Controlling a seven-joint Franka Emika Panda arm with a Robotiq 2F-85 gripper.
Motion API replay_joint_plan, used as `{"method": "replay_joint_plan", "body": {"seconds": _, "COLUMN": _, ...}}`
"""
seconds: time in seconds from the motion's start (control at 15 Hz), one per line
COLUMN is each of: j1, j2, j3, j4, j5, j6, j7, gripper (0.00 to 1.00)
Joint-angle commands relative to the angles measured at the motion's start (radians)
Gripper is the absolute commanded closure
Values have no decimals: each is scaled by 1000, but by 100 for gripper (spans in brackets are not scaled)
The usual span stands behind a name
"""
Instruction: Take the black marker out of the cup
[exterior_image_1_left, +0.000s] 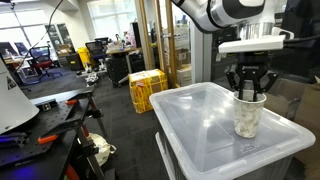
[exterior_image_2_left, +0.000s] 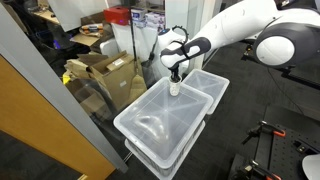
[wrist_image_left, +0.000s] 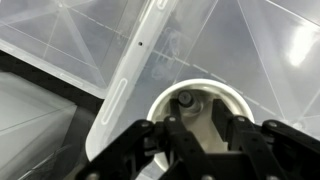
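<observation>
The cup (exterior_image_1_left: 247, 118) is white with a grey mottled pattern and stands upright on the translucent bin lid (exterior_image_1_left: 195, 125); it also shows in an exterior view (exterior_image_2_left: 175, 89). In the wrist view I look straight down into the cup (wrist_image_left: 235, 100). The black marker (wrist_image_left: 185, 98) stands inside it, its round dark end near the rim's far left side. My gripper (wrist_image_left: 198, 108) is open directly above the cup, with its fingertips at the cup's mouth and the marker's end next to one finger. The cup and the gripper (exterior_image_1_left: 247, 92) hide the marker in both exterior views.
The lid (wrist_image_left: 130, 60) tops a stack of clear plastic bins (exterior_image_2_left: 160, 130). Cardboard boxes (exterior_image_2_left: 105, 75) stand beside the bins. A yellow crate (exterior_image_1_left: 147, 90) sits on the floor further off. A dark workbench with tools (exterior_image_1_left: 45, 125) is nearby.
</observation>
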Motion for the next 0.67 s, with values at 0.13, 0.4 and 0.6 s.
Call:
{"method": "replay_joint_plan", "body": {"seconds": 0.13, "j1": -2, "j2": 37, "j3": 2, "j4": 83, "j5": 6, "j6": -74, "j7": -26, "gripper": 62}}
{"method": "replay_joint_plan", "body": {"seconds": 0.4, "j1": -2, "j2": 47, "j3": 2, "j4": 105, "j5": 6, "j6": -86, "j7": -26, "gripper": 94}}
{"method": "replay_joint_plan", "body": {"seconds": 0.6, "j1": -2, "j2": 52, "j3": 2, "j4": 119, "j5": 7, "j6": -92, "j7": -27, "gripper": 96}}
